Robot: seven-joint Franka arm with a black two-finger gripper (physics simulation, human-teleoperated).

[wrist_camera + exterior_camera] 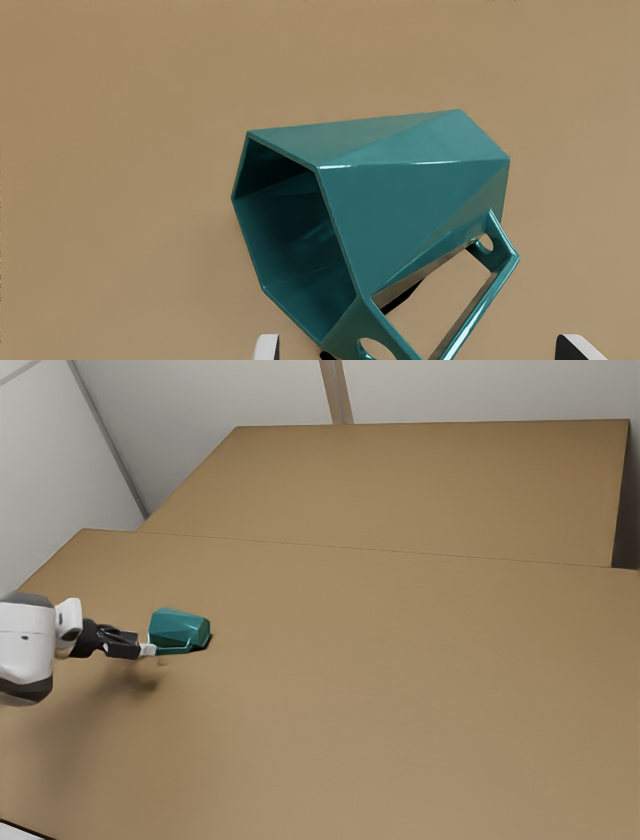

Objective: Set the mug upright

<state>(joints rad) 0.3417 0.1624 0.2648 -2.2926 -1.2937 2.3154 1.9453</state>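
Beside the teal faceted mug, at its end nearer the arm, is the gripper in the exterior view. The mug lies on its side, its handle toward the exterior view's bottom. In the wrist view the mug shows its open mouth and its looped handle; the handle's lower part reaches in between the two fingertips of the gripper. The fingers stand wide apart, with neither seen pressing on the mug. The end of the handle is cut off by the picture's edge.
The brown tabletop extends around the mug. A second brown surface adjoins it at the exterior view's back, with pale walls beyond. A dark-edged white object shows at the exterior view's lower left corner.
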